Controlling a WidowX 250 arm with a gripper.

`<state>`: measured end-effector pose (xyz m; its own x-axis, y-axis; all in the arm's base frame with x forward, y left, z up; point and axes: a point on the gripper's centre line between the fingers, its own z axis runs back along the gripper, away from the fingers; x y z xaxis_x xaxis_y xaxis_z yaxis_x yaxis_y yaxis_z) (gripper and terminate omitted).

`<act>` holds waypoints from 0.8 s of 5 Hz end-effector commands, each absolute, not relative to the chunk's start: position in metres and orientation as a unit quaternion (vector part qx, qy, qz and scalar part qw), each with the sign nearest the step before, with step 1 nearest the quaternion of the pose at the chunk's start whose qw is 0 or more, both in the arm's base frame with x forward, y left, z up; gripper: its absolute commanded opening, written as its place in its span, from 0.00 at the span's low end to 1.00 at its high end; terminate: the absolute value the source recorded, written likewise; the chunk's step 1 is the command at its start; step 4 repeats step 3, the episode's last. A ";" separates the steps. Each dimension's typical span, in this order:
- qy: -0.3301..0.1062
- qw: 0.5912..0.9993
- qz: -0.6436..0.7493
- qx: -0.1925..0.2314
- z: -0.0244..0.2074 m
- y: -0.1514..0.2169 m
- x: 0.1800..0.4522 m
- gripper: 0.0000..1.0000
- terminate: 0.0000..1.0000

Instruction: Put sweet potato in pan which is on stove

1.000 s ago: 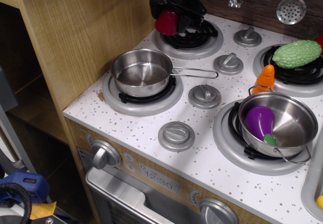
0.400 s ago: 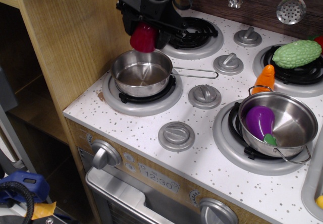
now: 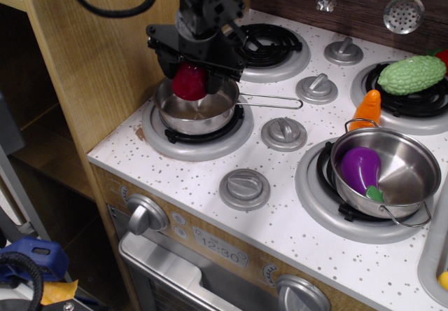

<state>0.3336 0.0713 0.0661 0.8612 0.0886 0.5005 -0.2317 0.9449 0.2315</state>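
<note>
Lowered since before, jaws gripping the sweet potato (image 3: 189, 81) now reach the pan (image 3: 198, 111).

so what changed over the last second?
The gripper, shut on the sweet potato, moved from over the back left burner forward and down; it now holds the potato at the back rim of the pan, not released. The pan, pot with eggplant, carrot and knobs stayed put.
</note>
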 end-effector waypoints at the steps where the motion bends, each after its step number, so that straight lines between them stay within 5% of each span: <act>1: -0.283 0.947 0.080 0.132 0.067 0.080 0.341 1.00 0.00; 2: -0.283 0.947 0.080 0.132 0.067 0.080 0.341 1.00 0.00; 3: -0.283 0.947 0.080 0.132 0.067 0.080 0.341 1.00 1.00; 4: -0.283 0.947 0.080 0.132 0.067 0.080 0.341 1.00 1.00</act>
